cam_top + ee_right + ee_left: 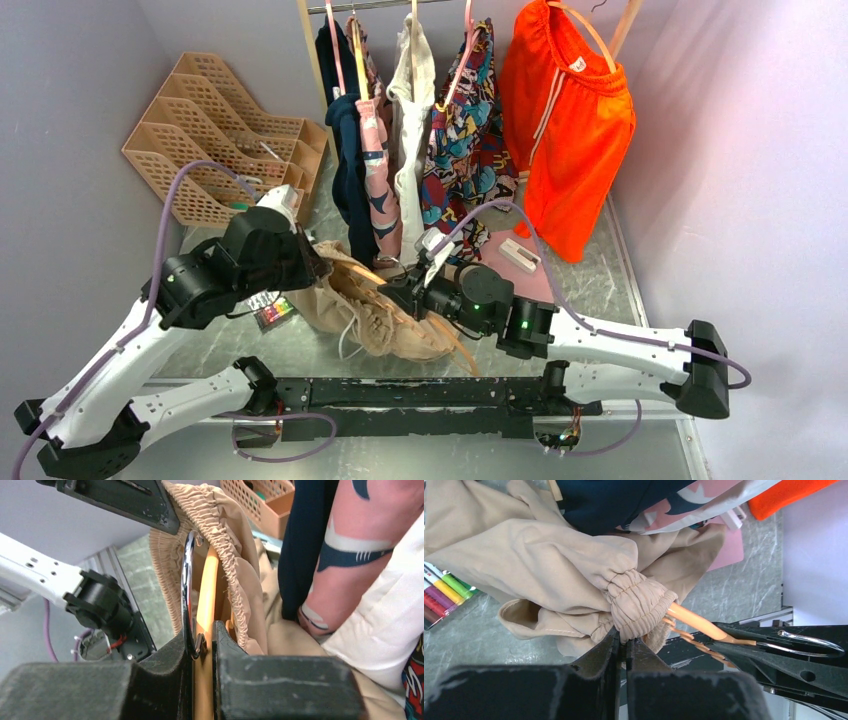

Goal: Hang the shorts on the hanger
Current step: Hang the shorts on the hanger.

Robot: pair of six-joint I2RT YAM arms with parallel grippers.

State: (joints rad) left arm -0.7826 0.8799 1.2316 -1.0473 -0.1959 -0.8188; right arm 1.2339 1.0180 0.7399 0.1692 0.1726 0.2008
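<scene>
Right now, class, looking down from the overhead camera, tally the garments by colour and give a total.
navy garment: 1
pink patterned garment: 1
cream-white garment: 1
multicoloured print garment: 1
orange shorts: 1
beige shorts: 1
Total: 6

Hardly any lettering can be read anywhere. The small white tag (pixel 578 64) on the orange shorts (pixel 570 130) and the marker pack (pixel 276 312) are too blurred to make out.
</scene>
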